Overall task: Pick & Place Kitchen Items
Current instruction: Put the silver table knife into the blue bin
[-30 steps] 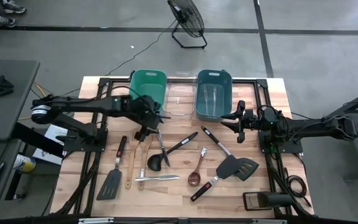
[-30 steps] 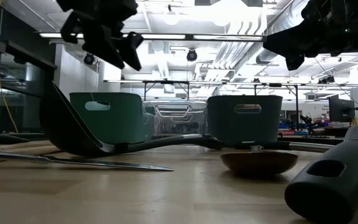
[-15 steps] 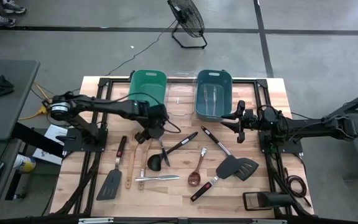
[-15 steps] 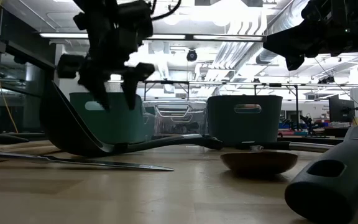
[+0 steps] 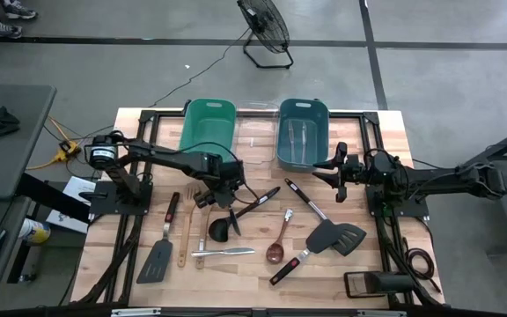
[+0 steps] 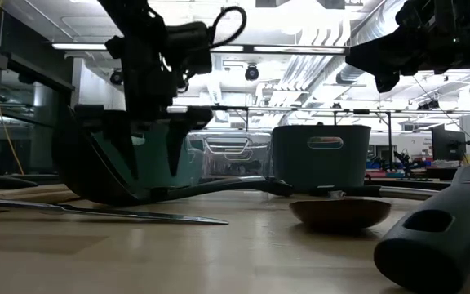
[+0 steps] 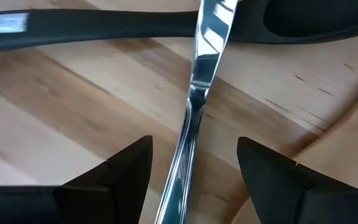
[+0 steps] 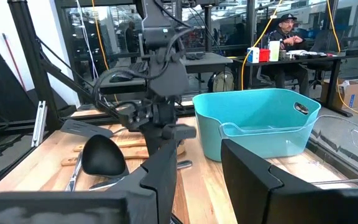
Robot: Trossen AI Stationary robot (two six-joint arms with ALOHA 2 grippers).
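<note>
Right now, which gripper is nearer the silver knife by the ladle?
Left. The left gripper is open, its fingers straddling the silver knife just above the table. The right gripper hovers far off, beside the blue bin.

Three bins stood in the upper middle of the frame: one green (image 5: 208, 123), one clear (image 5: 255, 139) and one blue (image 5: 303, 132). On the table (image 5: 130, 141) below lay three wooden utensils (image 5: 186, 231), two silver pieces (image 5: 223, 253) and about five black utensils (image 5: 337, 236). One fan (image 5: 264, 26) stood at the top.
</note>
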